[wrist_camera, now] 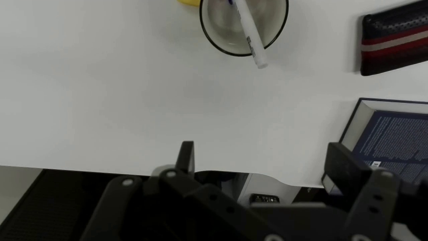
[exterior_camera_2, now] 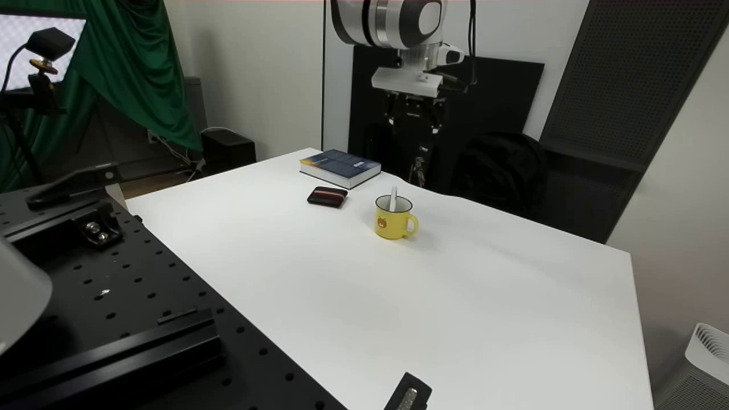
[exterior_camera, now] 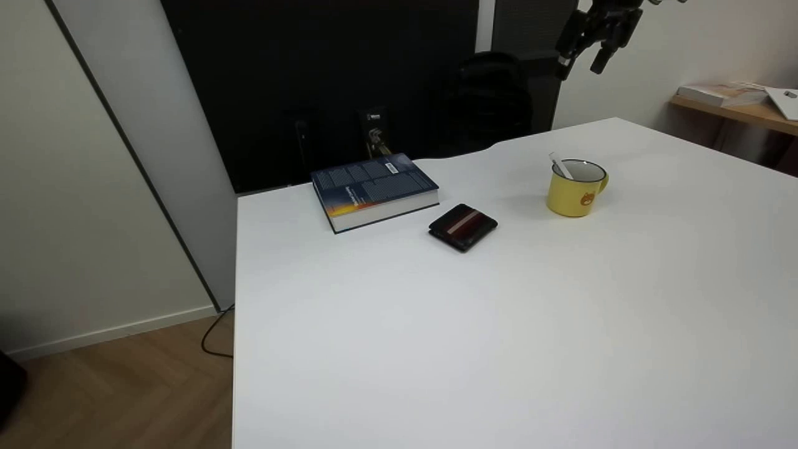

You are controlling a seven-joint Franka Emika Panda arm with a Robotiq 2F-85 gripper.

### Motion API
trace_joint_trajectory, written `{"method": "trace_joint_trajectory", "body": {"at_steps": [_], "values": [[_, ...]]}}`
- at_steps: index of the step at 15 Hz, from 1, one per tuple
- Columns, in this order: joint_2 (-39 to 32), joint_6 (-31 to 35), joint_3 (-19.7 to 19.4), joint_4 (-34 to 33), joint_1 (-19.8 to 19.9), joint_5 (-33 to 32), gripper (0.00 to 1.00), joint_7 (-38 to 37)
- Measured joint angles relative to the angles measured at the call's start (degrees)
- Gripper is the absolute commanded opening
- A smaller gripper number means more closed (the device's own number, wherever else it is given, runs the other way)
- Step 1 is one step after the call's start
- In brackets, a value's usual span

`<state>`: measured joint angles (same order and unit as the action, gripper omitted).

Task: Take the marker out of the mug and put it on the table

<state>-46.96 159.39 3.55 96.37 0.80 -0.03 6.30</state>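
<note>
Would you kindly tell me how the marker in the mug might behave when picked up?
The marker is probably stiff and light, as it looks straight and slim. It stands tilted in the mug, so it may scrape on the way out. It also looks rounded, so it could roll on the table.

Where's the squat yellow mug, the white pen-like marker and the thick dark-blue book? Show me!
Squat yellow mug [exterior_camera: 568, 194], in an exterior view: its outer wall.
White pen-like marker [wrist_camera: 249, 31], in the wrist view: its barrel.
Thick dark-blue book [exterior_camera_2: 341, 164], in an exterior view: its top cover.
</note>
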Motion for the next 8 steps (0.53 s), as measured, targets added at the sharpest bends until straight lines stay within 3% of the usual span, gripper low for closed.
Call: {"method": "trace_joint_trajectory", "body": {"at_steps": [8], "values": [[-8.89, -8.57, 1.52, -10.78, -0.13, 1.20, 1.00, 0.18]]}}
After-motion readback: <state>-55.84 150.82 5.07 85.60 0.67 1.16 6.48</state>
